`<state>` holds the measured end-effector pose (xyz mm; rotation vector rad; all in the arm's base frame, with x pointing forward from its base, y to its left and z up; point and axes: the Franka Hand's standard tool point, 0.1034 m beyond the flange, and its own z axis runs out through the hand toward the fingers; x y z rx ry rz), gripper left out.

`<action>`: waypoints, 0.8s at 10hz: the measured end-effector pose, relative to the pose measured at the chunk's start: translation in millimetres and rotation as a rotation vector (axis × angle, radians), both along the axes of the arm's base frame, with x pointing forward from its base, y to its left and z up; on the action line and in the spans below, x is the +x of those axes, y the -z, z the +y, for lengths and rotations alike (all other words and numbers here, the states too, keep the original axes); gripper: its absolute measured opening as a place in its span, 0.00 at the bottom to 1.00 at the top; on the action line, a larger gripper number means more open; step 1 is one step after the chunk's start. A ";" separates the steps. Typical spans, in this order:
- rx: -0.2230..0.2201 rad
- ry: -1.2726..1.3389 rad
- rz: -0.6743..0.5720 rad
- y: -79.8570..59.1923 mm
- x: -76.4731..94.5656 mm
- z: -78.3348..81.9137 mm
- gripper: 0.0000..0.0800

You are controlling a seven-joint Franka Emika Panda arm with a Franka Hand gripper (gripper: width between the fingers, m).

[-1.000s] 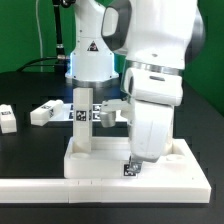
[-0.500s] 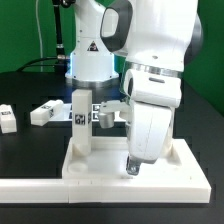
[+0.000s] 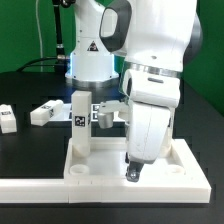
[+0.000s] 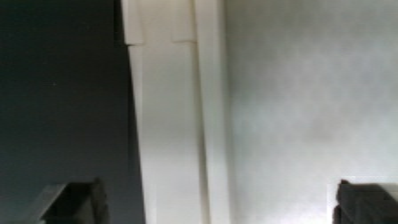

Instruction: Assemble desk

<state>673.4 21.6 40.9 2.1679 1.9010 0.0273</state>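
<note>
The desk's top panel lies flat on the dark tabletop, rim upward, at the front of the exterior view. One leg stands upright in the corner toward the exterior view's left, its tag facing the camera. Two spare legs lie on the tabletop off to that same side, well apart from the panel. A flat white sheet with black tags lies behind the upright leg, partly hidden.

The arm reaches down into the panel near its middle. In the wrist view the fingers are spread wide with nothing between them, above the panel's white floor and rim. A small dark mark at the tips in the exterior view is too small to identify.

The parts look like hard, smooth plastic: probably light, stiff and a little slippery. The panel may slide if it is pushed sideways. A leg is best pinched across two flat faces near its upper half, which leaves the lower end free for the socket and keeps the block from twisting in the grip.
</note>
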 end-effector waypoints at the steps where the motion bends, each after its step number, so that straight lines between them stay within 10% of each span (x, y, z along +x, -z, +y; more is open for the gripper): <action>1: 0.000 0.000 0.000 0.0 0.0 -0.2 0.81; 5: -0.003 0.004 0.001 -2.7 1.3 -2.7 0.81; 8: -0.022 0.070 0.017 -85.8 0.0 -28.4 0.81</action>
